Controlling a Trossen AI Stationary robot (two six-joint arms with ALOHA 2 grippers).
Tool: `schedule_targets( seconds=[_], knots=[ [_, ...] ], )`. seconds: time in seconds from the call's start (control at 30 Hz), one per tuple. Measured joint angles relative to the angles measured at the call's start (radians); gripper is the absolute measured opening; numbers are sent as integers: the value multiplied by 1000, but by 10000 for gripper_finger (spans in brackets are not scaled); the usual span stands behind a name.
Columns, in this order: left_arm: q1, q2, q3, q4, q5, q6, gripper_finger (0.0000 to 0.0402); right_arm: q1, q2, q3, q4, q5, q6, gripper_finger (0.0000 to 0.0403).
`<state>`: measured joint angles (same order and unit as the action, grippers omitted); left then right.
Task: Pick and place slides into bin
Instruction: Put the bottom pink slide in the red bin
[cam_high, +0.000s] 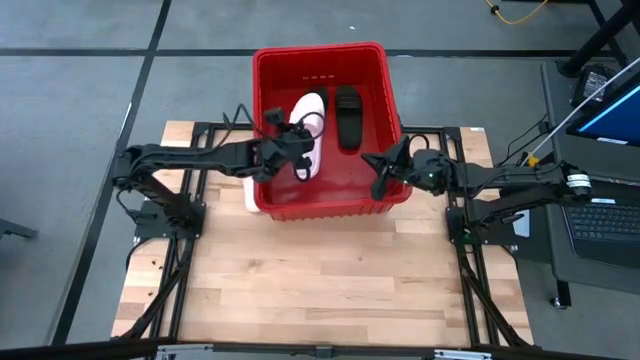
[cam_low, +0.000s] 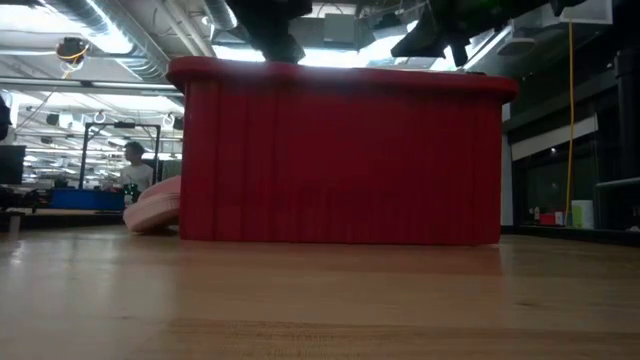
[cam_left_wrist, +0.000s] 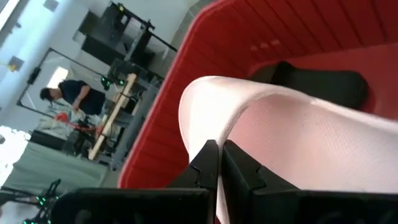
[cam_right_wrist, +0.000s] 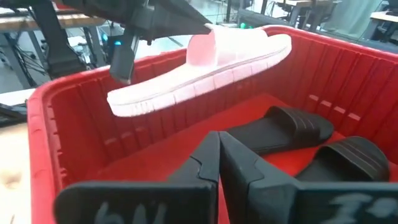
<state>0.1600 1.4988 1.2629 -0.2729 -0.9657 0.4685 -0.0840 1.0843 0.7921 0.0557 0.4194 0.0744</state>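
Observation:
The red bin (cam_high: 325, 60) stands on the far half of the wooden table. Two black slides (cam_right_wrist: 292, 127) (cam_right_wrist: 348, 155) lie on its floor; they also show in the high view (cam_high: 347, 115). My left gripper (cam_high: 292, 140) is over the bin's left part, shut on a pale pink slide (cam_high: 310, 125) held above the floor. My right gripper (cam_high: 385, 165) is shut and empty over the bin's right near corner. A second pink slide (cam_low: 155, 208) lies on the table outside the bin's left wall. My left gripper pinches the pink slide's wide strap (cam_left_wrist: 211, 118) at its edge between the two fingers. In the right wrist view the fingers come at the strap (cam_right_wrist: 202, 43) slanting down from above. The slide is lifted clear inside the bin, sole down and tilted, one end (cam_right_wrist: 124, 102) lower.
The near half of the table (cam_high: 320, 290) is bare wood. A laptop (cam_high: 600, 215) and cables sit beyond the table's right edge. A person (cam_low: 135, 170) stands far off in the room behind the table.

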Motion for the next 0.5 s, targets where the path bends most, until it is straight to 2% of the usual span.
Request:
schedule_targets(
  seconds=[0.3, 0.5],
  knots=[
    [-10, 41, 0, -199, 8, -281, 3, -5, 0, 0, -41, -1, -8, 11],
    [-29, 83, 0, -198, 40, -368, 3, -5, 0, 0, -45, -1, -47, 11]
  ],
)
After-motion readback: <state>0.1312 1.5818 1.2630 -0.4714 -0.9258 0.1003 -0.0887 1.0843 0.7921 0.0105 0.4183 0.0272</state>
